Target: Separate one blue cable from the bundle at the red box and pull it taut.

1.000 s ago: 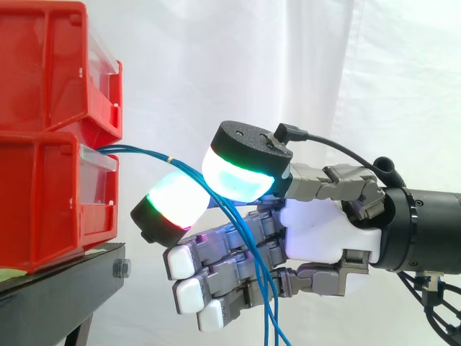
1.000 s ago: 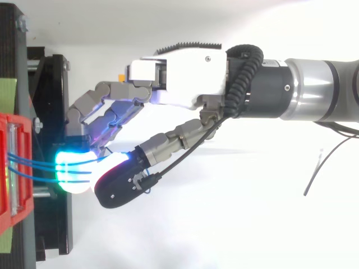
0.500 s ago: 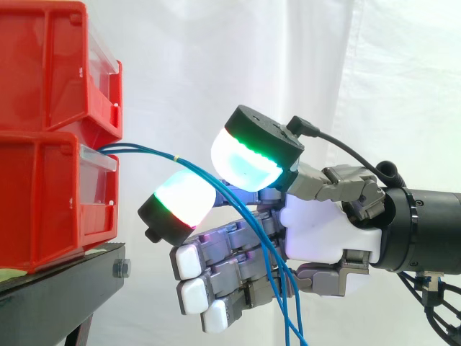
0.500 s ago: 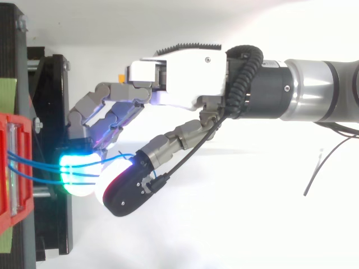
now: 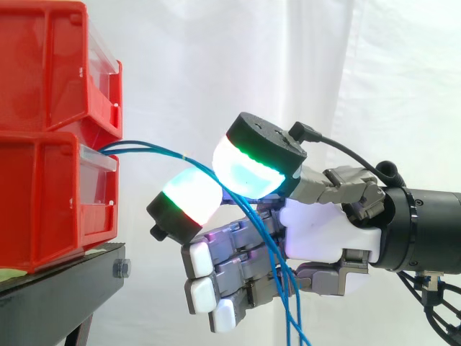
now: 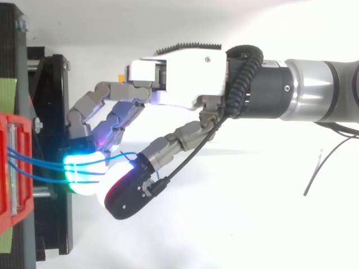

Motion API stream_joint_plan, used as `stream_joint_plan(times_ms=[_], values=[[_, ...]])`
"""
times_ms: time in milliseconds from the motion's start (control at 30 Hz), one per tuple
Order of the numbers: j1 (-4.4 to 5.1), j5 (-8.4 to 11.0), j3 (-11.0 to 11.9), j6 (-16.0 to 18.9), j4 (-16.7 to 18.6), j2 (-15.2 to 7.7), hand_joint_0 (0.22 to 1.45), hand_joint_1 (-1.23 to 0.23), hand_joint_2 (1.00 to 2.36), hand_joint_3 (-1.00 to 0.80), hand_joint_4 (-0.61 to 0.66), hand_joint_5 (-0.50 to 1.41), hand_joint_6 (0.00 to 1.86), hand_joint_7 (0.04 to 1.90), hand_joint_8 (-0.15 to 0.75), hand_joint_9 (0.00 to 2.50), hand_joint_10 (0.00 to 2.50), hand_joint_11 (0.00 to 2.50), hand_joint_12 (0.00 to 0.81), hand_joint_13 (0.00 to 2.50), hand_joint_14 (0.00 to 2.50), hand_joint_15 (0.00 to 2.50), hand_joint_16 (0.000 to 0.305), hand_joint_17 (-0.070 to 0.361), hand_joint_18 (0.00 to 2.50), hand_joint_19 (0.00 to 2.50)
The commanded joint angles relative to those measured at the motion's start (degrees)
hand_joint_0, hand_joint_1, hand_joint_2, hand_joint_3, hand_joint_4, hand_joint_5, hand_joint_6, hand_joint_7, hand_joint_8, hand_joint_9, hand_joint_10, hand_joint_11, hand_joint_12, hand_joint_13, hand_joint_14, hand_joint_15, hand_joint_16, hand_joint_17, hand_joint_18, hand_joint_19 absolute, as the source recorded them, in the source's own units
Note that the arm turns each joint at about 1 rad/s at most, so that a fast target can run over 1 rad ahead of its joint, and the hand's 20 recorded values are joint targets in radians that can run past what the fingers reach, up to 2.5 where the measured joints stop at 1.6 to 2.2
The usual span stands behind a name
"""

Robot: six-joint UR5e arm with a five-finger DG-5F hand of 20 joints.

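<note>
Three thin blue cables (image 5: pixel 154 146) leave the front of the lower red bin (image 5: pixel 43 202), arc to the right and drop past the palm out of the bottom of the side view. My hand (image 5: pixel 324 231) sits to the right of the bins, fingers curled. The cables run between its glowing thumb pad (image 5: pixel 248 169) above and a glowing finger pad (image 5: pixel 189 196) below, pinched side by side. From above, the cables (image 6: pixel 33 162) lie side by side across the lit pad of the hand (image 6: pixel 185 73).
Two red bins are stacked on a black stand (image 5: pixel 65 277) at the left, the upper bin (image 5: pixel 50 65) overhanging the cable exit. The stand's edge (image 6: pixel 53 112) lies just left of the fingertips. A white curtain hangs behind.
The finger pads have shifted slightly right, away from the bins, and the cables' yellow mark moved with them. The thumb pad has risen and tilted.
</note>
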Motion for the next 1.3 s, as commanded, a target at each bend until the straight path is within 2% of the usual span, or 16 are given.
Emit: stream_joint_plan(times_ms=[0,300,667,967,1267], values=[[0.00,-0.26,0.06,0.00,-0.04,0.00,0.63,-0.79,1.02,-0.26,0.04,-0.17,0.92,1.13,0.312,0.91,0.01,0.84,0.335,0.87,0.02,0.56,0.038,0.085,0.78,0.66],[-0.26,-0.35,-0.03,0.18,-0.04,0.09,0.64,-0.78,1.02,-0.13,-0.06,-0.16,0.93,1.19,0.313,0.94,0.01,0.84,0.338,0.88,0.02,0.58,0.038,0.086,0.78,0.67],[-0.61,-1.58,0.06,0.18,-0.04,0.09,0.63,-0.78,1.02,-0.13,-0.05,-0.15,0.93,1.16,0.326,0.97,0.01,0.85,0.344,0.90,0.02,0.59,0.039,0.089,0.80,0.68],[-0.79,-2.02,0.06,0.18,-0.12,0.70,0.66,-0.77,1.02,-0.26,0.00,-0.16,0.92,1.17,0.320,0.98,0.01,0.84,0.340,0.89,0.02,0.59,0.038,0.086,0.79,0.68],[-0.97,-2.02,0.06,0.18,-0.83,0.97,0.72,-0.86,1.00,-0.50,0.01,-0.16,0.92,1.11,0.306,0.97,0.01,0.86,0.331,0.91,0.02,0.59,0.038,0.086,0.84,0.66]])
